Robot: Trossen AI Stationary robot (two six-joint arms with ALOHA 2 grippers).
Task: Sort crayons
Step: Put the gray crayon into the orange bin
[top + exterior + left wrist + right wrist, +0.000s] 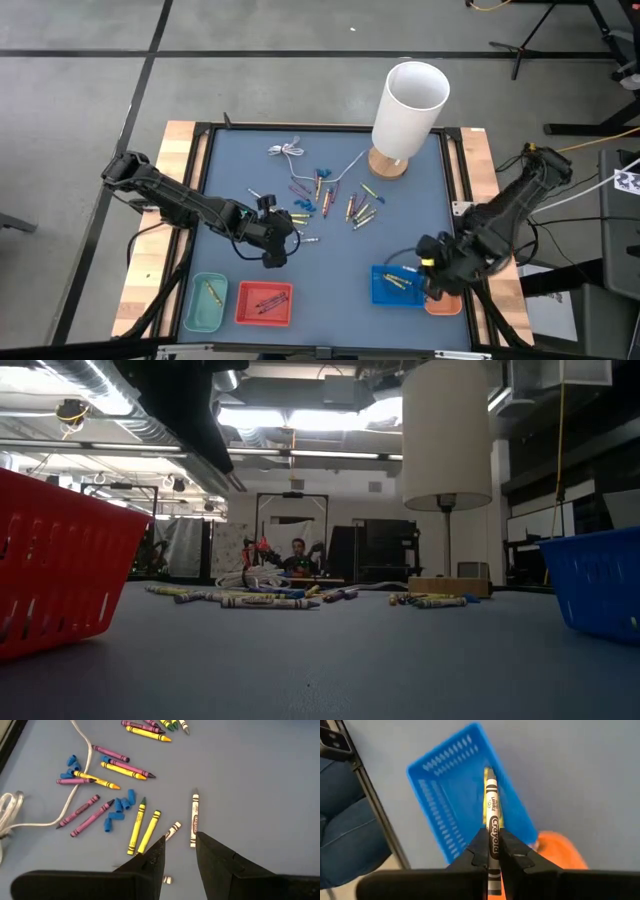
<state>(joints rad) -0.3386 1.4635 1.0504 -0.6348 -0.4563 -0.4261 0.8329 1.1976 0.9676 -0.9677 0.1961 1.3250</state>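
Note:
Loose crayons [345, 205] in yellow, purple, green and grey-white lie scattered mid-table, with blue bits and a white cable among them. My left gripper [180, 849] hovers open over a grey-white crayon [194, 820], a short white stub [173, 830] and two yellow crayons [142, 826]; nothing is between its fingers. My right gripper [493, 851] is above the blue basket [445, 795] at the near right, shut on a grey-white crayon [491, 795]. That basket holds yellow crayons [399, 283]. My right gripper pinches the grey-white crayon between its two fingers at the printed wrapper [493, 836], toward its rear end. The fingers slant downward and lie along the crayon. Its front end [489, 773] sticks out past the fingertips, lifted clear over the blue basket.
A teal basket [205, 304] and a red basket [263, 303] with crayons stand near the front edge, left of centre. An orange basket [446, 304] sits beside the blue one. A tall white cylinder [410, 105] on a wooden base [387, 165] stands at the far side.

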